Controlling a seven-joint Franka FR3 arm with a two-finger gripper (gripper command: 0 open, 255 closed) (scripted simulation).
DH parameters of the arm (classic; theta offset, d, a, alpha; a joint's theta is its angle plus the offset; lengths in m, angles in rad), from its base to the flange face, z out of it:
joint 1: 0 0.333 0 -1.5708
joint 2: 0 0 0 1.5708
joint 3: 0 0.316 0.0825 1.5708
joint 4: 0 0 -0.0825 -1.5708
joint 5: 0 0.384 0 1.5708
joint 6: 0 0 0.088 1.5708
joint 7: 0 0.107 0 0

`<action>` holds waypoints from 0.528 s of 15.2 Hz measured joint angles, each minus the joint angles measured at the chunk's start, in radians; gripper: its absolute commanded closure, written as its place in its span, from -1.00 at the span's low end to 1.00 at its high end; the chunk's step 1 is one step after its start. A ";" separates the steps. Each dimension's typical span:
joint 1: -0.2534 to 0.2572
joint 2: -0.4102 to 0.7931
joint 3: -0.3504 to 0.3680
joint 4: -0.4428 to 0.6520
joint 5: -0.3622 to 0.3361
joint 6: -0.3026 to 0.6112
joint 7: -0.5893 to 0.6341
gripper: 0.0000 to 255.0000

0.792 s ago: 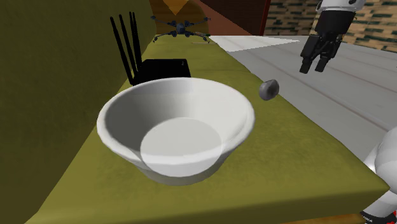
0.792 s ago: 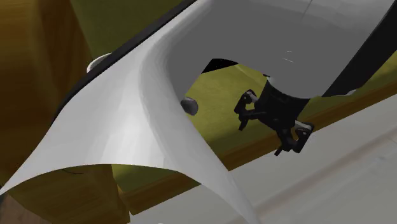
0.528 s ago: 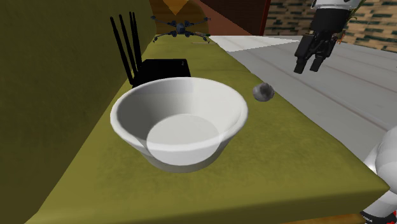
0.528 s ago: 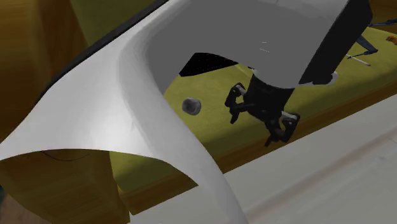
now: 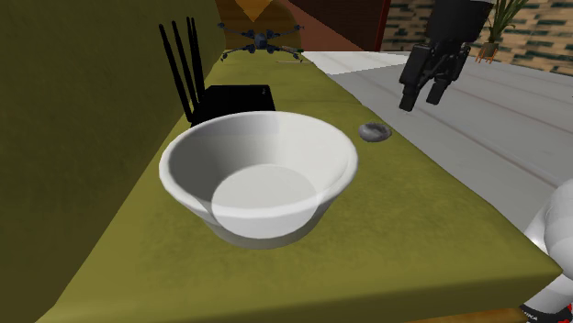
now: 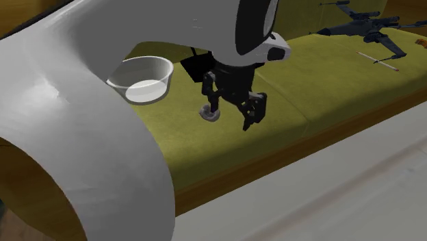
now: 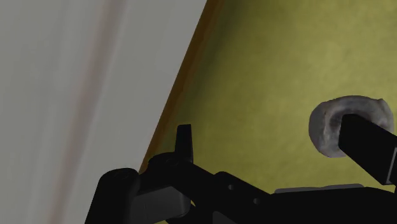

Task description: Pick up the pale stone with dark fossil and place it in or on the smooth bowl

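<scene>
A small pale grey stone [image 5: 375, 132] lies flat on the olive cushion, to the right of the smooth white bowl [image 5: 257, 174] in the shoulder view. My black gripper [image 5: 418, 98] hangs open above and to the right of the stone, over the cushion's edge, holding nothing. In the second exterior view the stone [image 6: 209, 113] sits just below one finger of the gripper [image 6: 231, 113], with the bowl [image 6: 144, 79] further left. In the wrist view the stone [image 7: 327, 124] is partly hidden behind one finger [image 7: 366, 143] of the gripper [image 7: 273, 147].
A black box with upright antennas [image 5: 230, 96] stands behind the bowl. A dark toy spacecraft [image 5: 262, 41] rests at the cushion's far end, [image 6: 366, 27] in the second exterior view. Grey floor [image 5: 514, 138] runs along the cushion's edge. My white arm [image 6: 75, 137] bulks large in the second exterior view.
The stone has tipped over and settled flat on the cushion, and the bowl has settled too. My gripper has moved up and toward the shoulder view's left, nearer the stone, still open.
</scene>
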 measured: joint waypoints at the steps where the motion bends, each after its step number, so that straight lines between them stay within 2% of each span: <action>1: 0.005 0.013 0.024 0.015 0.006 0.005 0.018 -1.00; 5: 0.021 0.066 0.123 0.070 0.025 0.033 0.092 -1.00; 8: 0.026 0.081 0.160 0.078 0.032 0.050 0.120 -1.00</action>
